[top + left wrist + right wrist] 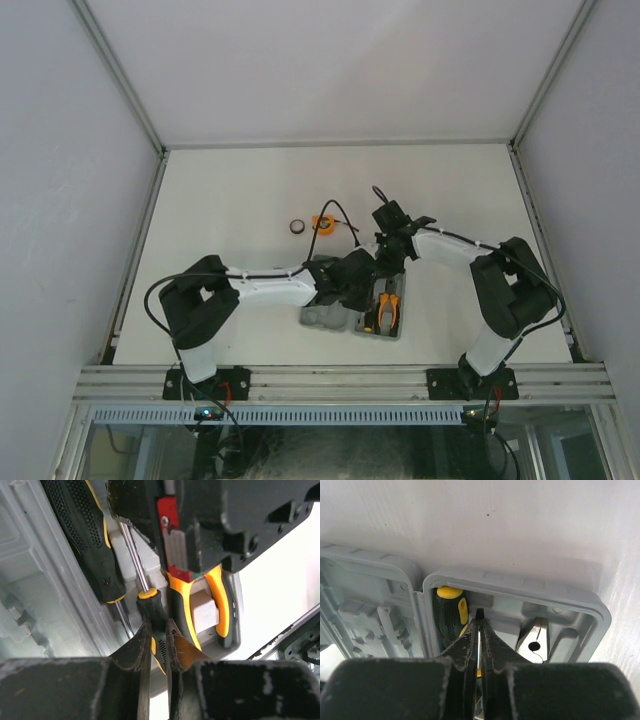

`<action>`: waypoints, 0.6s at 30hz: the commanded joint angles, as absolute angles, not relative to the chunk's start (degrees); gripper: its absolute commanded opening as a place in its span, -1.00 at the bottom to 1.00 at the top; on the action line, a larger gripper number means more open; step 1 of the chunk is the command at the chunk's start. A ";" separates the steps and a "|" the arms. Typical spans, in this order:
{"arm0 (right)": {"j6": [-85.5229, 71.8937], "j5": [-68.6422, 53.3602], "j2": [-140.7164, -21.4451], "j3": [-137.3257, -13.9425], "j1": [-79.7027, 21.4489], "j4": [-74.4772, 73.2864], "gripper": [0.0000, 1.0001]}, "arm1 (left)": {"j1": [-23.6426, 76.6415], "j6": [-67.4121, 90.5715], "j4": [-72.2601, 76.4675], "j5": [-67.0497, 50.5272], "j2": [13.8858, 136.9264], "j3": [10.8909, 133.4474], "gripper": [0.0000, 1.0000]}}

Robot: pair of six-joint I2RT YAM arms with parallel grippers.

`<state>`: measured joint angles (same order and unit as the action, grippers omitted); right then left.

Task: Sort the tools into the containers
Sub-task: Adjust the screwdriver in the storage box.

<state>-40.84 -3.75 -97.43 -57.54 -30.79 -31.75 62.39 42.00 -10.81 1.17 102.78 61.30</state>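
The grey case (330, 322) lies open between the arms. A small black-and-yellow screwdriver (156, 611) lies over its right half (520, 582), and both grippers hold it. My left gripper (159, 624) is shut on the handle. My right gripper (480, 622) is shut on the steel shaft, whose dark tip (480, 613) sticks out past the fingers. A bigger black-and-yellow screwdriver (449, 614) lies in the recess beside it. The orange-handled pliers (200, 605) rest in the same half, jaws (535, 639) toward the far wall. In the top view the two grippers meet over the middle of the case.
A small black ring (297, 227) and a round orange tape measure (323, 224) lie on the white table beyond the case. The case's left half (365, 610) shows only moulded recesses. Aluminium rails border the table on the left, right and near sides.
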 commanded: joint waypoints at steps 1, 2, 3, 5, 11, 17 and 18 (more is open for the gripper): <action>-36.91 1.31 -106.01 -55.06 -31.70 -32.80 -1.00 | 63.02 41.32 -20.65 0.13 106.66 61.86 -1.00; -36.69 1.32 -106.91 -55.19 -31.85 -33.00 -1.00 | 63.00 41.31 -21.03 0.03 106.95 62.14 -1.00; -36.38 1.38 -107.75 -55.46 -32.01 -33.42 -1.00 | 63.00 41.31 -21.18 -0.07 107.15 62.36 -1.00; -36.06 1.85 -109.45 -55.63 -32.44 -34.12 -1.00 | 63.01 41.40 -21.54 -0.31 107.80 62.70 -1.00; -36.33 2.59 -112.65 -55.64 -33.77 -33.92 -1.00 | 63.01 41.55 -22.37 -0.33 109.94 62.71 -0.99; -36.83 2.97 -113.33 -55.23 -33.85 -33.06 -1.00 | 62.97 42.31 -22.73 -0.34 112.63 61.39 -1.00; -36.85 2.99 -113.52 -55.16 -33.84 -32.97 -1.00 | 62.97 42.42 -22.56 -0.39 112.96 60.91 -1.00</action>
<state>-39.42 -4.67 -102.13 -61.43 -31.16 -35.29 61.98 44.49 -15.42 1.30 105.08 64.51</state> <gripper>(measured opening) 0.002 0.163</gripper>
